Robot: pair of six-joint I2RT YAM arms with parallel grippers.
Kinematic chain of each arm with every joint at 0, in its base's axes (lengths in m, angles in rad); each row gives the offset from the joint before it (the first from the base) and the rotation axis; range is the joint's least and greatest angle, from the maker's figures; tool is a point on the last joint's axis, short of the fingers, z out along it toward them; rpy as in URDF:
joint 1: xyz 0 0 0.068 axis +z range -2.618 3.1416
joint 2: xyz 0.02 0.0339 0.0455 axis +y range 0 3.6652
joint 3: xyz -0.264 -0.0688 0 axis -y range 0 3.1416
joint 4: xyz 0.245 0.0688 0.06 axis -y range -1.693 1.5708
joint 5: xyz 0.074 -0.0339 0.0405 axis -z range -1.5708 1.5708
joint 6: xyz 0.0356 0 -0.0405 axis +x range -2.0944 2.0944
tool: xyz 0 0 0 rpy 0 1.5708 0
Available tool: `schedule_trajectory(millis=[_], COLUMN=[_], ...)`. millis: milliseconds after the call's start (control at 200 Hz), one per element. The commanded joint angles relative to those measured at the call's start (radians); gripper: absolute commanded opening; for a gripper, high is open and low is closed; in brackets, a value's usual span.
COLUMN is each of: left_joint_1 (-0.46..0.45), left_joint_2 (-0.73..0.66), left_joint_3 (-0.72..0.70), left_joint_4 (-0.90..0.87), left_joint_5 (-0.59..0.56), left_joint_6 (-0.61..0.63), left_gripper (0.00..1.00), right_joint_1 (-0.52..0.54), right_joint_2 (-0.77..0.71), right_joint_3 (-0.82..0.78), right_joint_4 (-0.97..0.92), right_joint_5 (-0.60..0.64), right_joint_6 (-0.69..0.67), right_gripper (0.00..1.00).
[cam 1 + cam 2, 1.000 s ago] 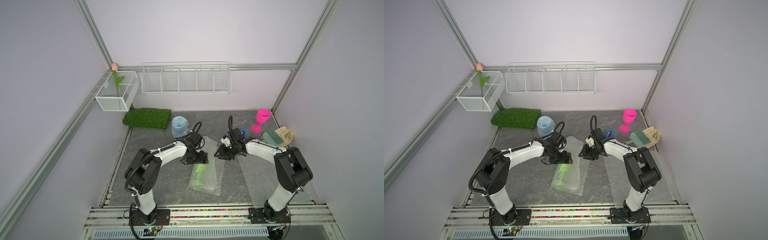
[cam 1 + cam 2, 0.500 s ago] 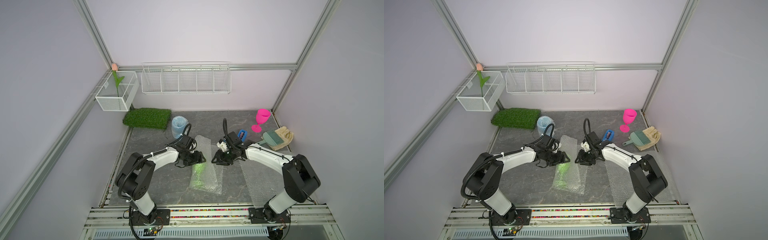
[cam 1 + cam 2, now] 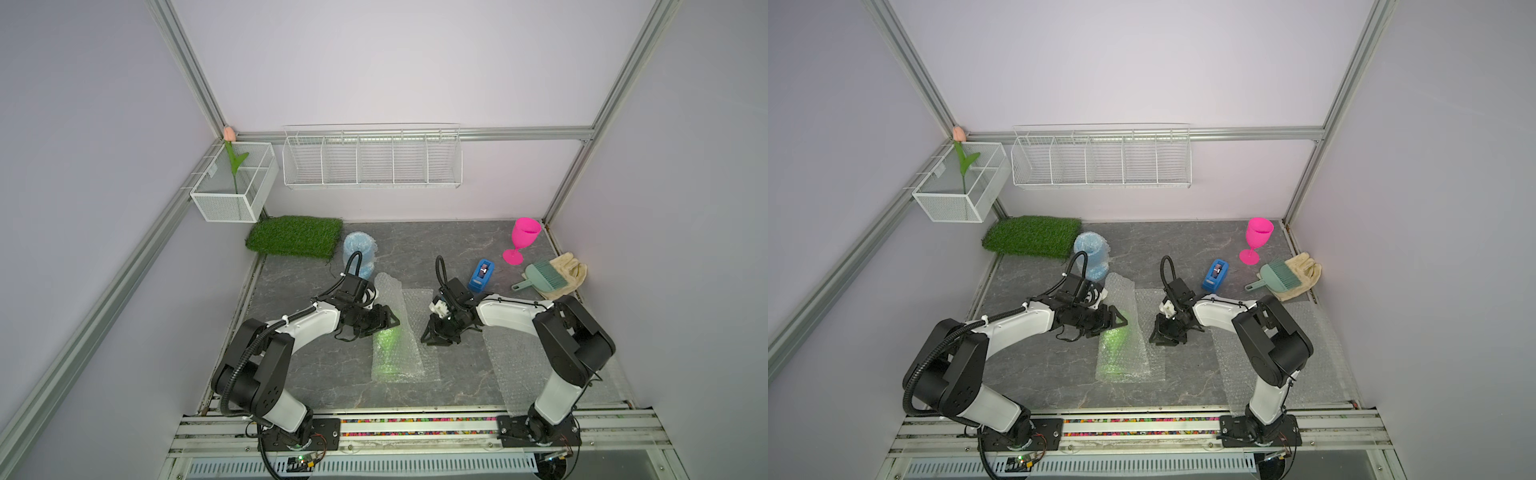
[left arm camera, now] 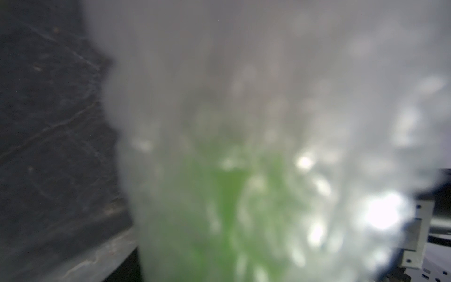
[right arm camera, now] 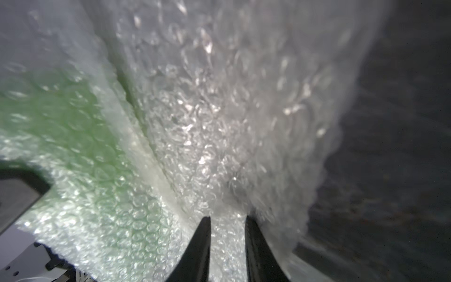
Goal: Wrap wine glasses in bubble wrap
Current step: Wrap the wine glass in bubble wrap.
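1. Bubble wrap lies mid-table in both top views, rolled into a long bundle running near to far, and we can see the lime green goblet glowing through its near half.
2. We have the left gripper right at the bundle's left side. Its wrist view is a blur of wrap and green, so we cannot tell how its fingers stand.
3. Across the bundle, the right gripper sits low at the sheet's right edge, close to the table.
4. Its wrist view gives us both fingers a narrow gap apart, with wrap showing between them. Whether they are pinching it, we cannot tell.
5. Far left, the blue goblet sits wrapped beside the grass mat. Far right, the pink goblet stands bare, with the tape dispenser near it.
6. We also spot a spare sheet lying flat, near right.
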Motion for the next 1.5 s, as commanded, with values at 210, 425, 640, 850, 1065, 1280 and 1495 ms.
schedule_trajectory(millis=[210, 425, 640, 850, 1065, 1280, 1495], left_joint_1=[0.004, -0.001, -0.001, 0.004, 0.011, 0.025, 0.029], left_joint_2=[-0.058, -0.038, -0.023, -0.017, -0.019, -0.031, -0.043], left_joint_3=[0.012, -0.055, -0.1, -0.11, -0.131, -0.146, -0.142], left_joint_4=[-0.081, 0.036, 0.133, 0.159, 0.221, 0.244, 0.204], left_joint_5=[0.004, -0.019, 0.008, 0.056, 0.142, 0.187, 0.168], left_joint_6=[0.038, -0.015, -0.038, -0.015, -0.021, -0.016, 0.004], left_gripper=[0.63, 0.6, 0.57, 0.54, 0.53, 0.5, 0.49], right_joint_1=[-0.076, -0.099, -0.083, 0.014, 0.152, 0.257, 0.307], right_joint_2=[0.044, 0.044, -0.052, -0.114, -0.052, 0.074, 0.096], right_joint_3=[0.11, 0.124, 0.154, 0.157, 0.121, 0.128, 0.105], right_joint_4=[-0.255, -0.289, -0.342, -0.298, -0.131, -0.013, 0.082], right_joint_5=[0.235, 0.22, 0.208, 0.086, -0.02, -0.051, -0.125], right_joint_6=[-0.192, -0.233, -0.208, -0.116, 0.028, 0.109, 0.155], right_gripper=[0.26, 0.25, 0.28, 0.29, 0.28, 0.24, 0.22])
